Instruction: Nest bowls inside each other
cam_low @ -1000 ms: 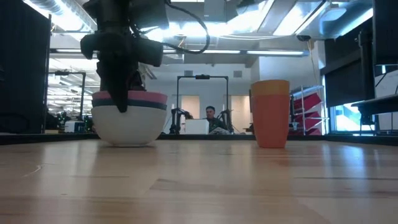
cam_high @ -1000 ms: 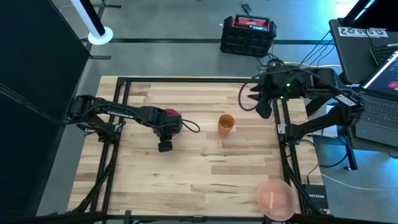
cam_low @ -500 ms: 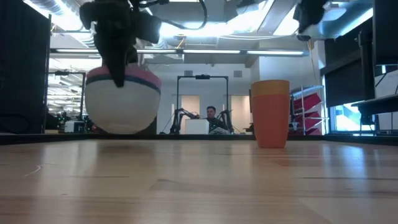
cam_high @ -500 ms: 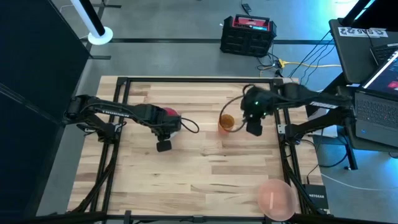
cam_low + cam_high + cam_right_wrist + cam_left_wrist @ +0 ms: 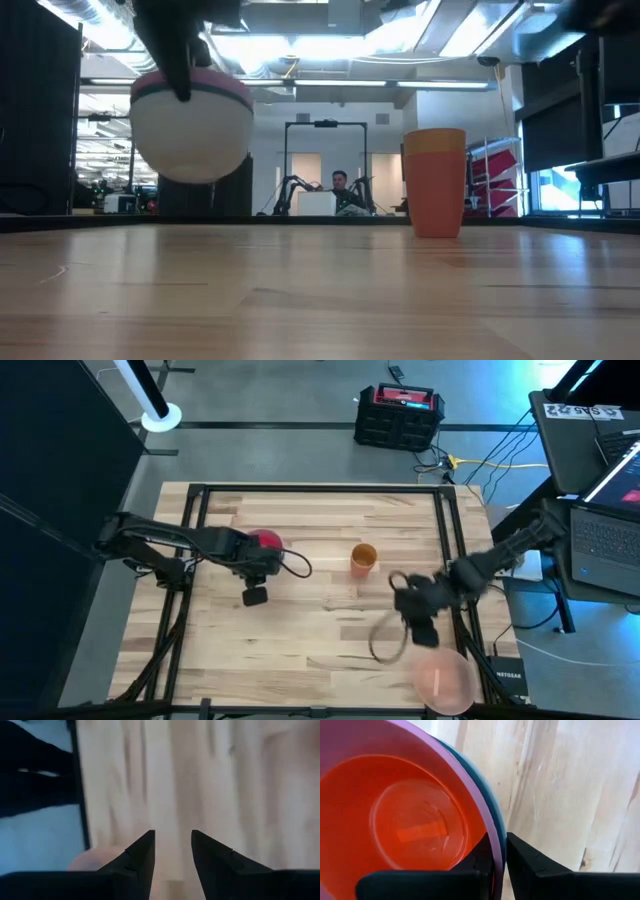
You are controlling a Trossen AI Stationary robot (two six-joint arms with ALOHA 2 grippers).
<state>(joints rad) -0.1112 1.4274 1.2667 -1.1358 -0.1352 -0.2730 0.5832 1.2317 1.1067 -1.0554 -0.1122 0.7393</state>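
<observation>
The left claw (image 5: 500, 862) was pinched shut on the rim of a stack of bowls (image 5: 264, 542). One finger (image 5: 480, 857) was inside the stack and the other finger was outside, with the rims squeezed between them. The stack was up in the air, off the wooden table (image 5: 320, 630), as the low view showed, with open space under its round bottom (image 5: 192, 125). From above it hung over the left part of the table.

Looking down into the stack, the red bowl (image 5: 405, 825) sat in the middle. The pink bowl (image 5: 470, 790) was around it, and the teal bowl (image 5: 487, 795) was around that one. From the side, the outside bowl was a pale whitish one (image 5: 190, 140), with a dark line and a pink edge on top.

The right claw (image 5: 412, 618) was over the right part of the table, low down in the top picture. Its two dark fingers (image 5: 140, 852) stood apart with a gap between them, and nothing was in the gap. Bare table showed past them, with some floor and part of the see-through pink bowl off to the left.

The big see-through pink bowl (image 5: 444, 679) sat alone at the near right corner of the table, close to the right claw but not touching it. A small orange cup (image 5: 363, 558) stood upright near the middle of the table, between the two arms, well apart from the stack
</observation>
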